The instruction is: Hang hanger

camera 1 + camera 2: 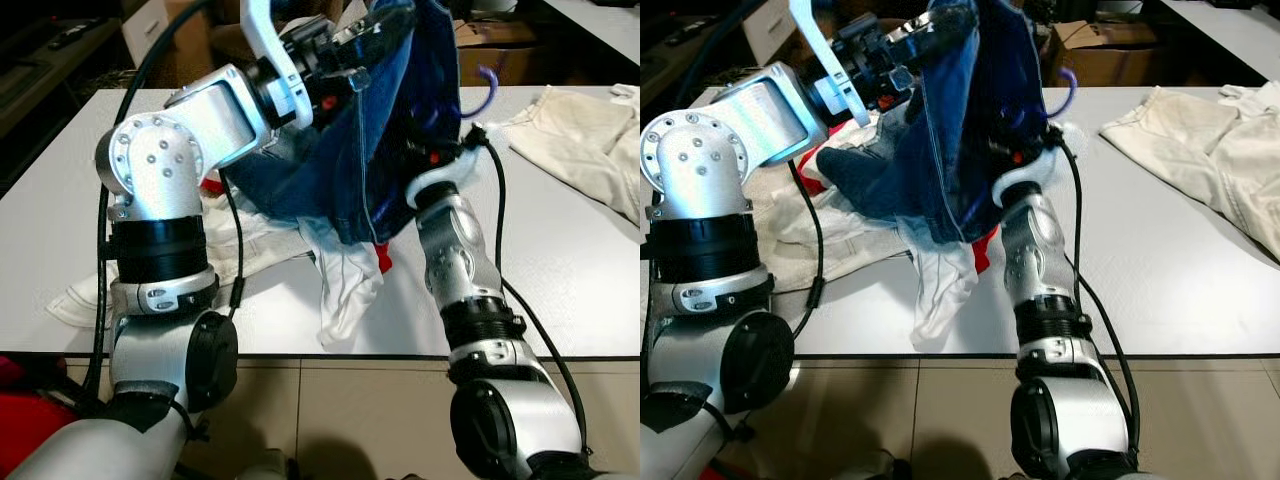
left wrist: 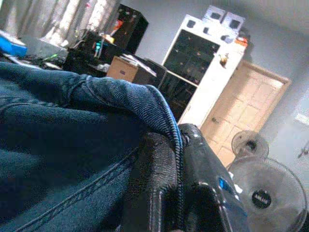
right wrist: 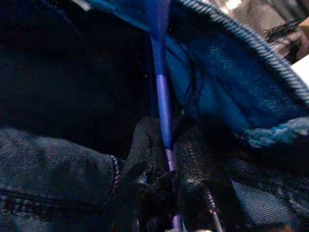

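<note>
Head views: I've got the denim garment (image 1: pixel 370 130) lifted above the white table (image 1: pixel 570 260), both arms raised into it. The purple hanger (image 1: pixel 487 92) has its hook poking out of the cloth on my right side, near the right wrist. White clothes (image 1: pixel 340 280) lie heaped on the table under the denim, and a cream garment (image 1: pixel 1210 150) is spread out further to my right. My read: I'm mid-step, with the hanger held inside the denim and nothing hung yet. I can't see a rail in any view, so next I have to find one and turn toward it.

Left wrist view: the left gripper (image 2: pixel 176 188) has its fingers closed on a fold of denim hem. Behind it there's a white shelf unit (image 2: pixel 203 82), a wooden door (image 2: pixel 248 106) and a standing fan (image 2: pixel 263 193).

Right wrist view: the right gripper (image 3: pixel 169 164) is clamped on the hanger's thin purple bar, with denim all around it.

Room: the table's near edge is a little way in front of my body, and the hanging denim blocks my forward view. There are cardboard boxes (image 1: pixel 1100 50) beyond the far edge. I'll need to back off from the table before swinging, and watch that the hook doesn't snag the arm cables.
</note>
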Controlling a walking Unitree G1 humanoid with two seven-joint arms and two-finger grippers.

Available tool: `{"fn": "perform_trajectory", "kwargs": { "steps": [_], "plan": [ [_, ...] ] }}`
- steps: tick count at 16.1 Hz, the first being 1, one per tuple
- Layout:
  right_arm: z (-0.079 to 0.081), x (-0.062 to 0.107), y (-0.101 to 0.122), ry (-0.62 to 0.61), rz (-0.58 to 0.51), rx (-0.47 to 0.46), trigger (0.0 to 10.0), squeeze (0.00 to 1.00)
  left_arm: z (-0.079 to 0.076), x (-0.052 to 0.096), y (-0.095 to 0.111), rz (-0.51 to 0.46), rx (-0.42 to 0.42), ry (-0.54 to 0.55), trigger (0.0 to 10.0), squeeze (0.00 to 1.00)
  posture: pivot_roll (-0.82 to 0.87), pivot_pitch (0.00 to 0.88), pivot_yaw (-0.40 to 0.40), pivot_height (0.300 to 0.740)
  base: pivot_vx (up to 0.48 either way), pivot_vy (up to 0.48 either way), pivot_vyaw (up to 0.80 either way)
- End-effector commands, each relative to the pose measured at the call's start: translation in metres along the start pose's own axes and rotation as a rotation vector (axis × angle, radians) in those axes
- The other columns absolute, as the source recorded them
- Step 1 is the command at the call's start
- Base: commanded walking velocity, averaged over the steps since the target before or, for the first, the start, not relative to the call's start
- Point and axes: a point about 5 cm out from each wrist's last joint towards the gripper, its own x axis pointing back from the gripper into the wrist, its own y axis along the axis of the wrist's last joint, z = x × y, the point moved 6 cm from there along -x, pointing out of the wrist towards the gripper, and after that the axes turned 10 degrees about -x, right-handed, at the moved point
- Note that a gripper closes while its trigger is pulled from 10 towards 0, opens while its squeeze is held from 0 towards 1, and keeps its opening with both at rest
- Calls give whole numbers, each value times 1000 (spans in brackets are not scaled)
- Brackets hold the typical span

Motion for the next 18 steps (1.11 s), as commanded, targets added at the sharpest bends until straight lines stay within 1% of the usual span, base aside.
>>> {"fn": "perform_trajectory", "kwargs": {
  "steps": [1, 2, 3, 4, 5, 6, 7, 9, 10, 11, 12, 13, 14, 15, 16, 17, 18],
  "plan": [
    [-14, 6, -9, -45, 38, 36, 10000, 0, -10, -3, 24, -57, -36, -29, 0, 0, 103, 0, 31, 740, 0, 0, 0],
    [-17, 9, -15, -44, 89, 77, 10000, 0, -1, -3, 26, -62, -38, 15, 0, 0, 97, 0, 36, 740, 0, 0, 0],
    [-24, 17, -24, -52, 171, 151, 10000, 0, 16, -1, 34, -86, -75, 114, 0, 0, 93, 0, 39, 740, 0, 0, 0],
    [-29, 26, -26, -53, 232, 192, 10000, 0, 40, 4, 42, -98, -148, 252, 0, 0, 92, 0, 41, 740, 0, 0, 0],
    [-26, 31, -19, -30, 250, 200, 10000, 0, 59, 10, 45, -82, -232, 353, 0, 0, 89, 0, 45, 740, 0, 0, 0],
    [-17, 35, -6, 1, 246, 167, 10000, 0, 75, 17, 46, -56, -303, 428, 0, 0, 82, 0, 49, 740, 0, 0, 0],
    [-6, 39, 10, 45, 249, 115, 10000, 0, 92, 25, 45, -24, -385, 509, 0, 0, 79, 0, 52, 740, 0, 0, 0],
    [5, 45, 23, 92, 264, 83, 10000, 0, 106, 30, 40, 15, -448, 565, 0, 0, 79, 0, 52, 740, 0, 0, 0],
    [21, 55, 42, 150, 269, 18, 10000, 0, 127, 38, 26, 96, -523, 634, 0, 0, 66, 0, 65, 740, 0, 0, 0],
    [25, 58, 47, 167, 271, 1, 10000, 0, 133, 41, 22, 123, -546, 650, 0, 0, 66, 0, 65, 740, 0, 0, 0],
    [36, 66, 68, 184, 240, -65, 10000, 0, 152, 52, -5, 231, -599, 701, 0, 0, 55, 0, 77, 740, 0, 0, 0],
    [42, 69, 74, 195, 232, -92, 10000, 0, 157, 56, -17, 268, -609, 710, 0, 0, 44, 0, 88, 740, 0, 0, 0],
    [55, 72, 84, 232, 216, -154, 10000, 0, 164, 62, -45, 355, -616, 704, 0, 0, 40, 0, 91, 740, 0, 0, 0],
    [59, 73, 87, 239, 213, -183, 10000, 0, 166, 65, -60, 397, -625, 699, 0, 0, 29, 0, 96, 740, 0, 0, 0],
    [62, 73, 90, 227, 208, -230, 10000, 0, 168, 67, -81, 452, -633, 676, 0, 0, 21, 0, 97, 740, 0, 0, 0],
    [62, 72, 92, 220, 202, -256, 10000, 0, 167, 68, -93, 479, -633, 659, 0, 0, 21, 0, 97, 740, 0, 0, 0],
    [63, 68, 100, 201, 179, -349, 10000, 0, 160, 68, -129, 554, -601, 587, 0, 0, 14, 0, 91, 740, 0, 0, 0]
  ]
}}
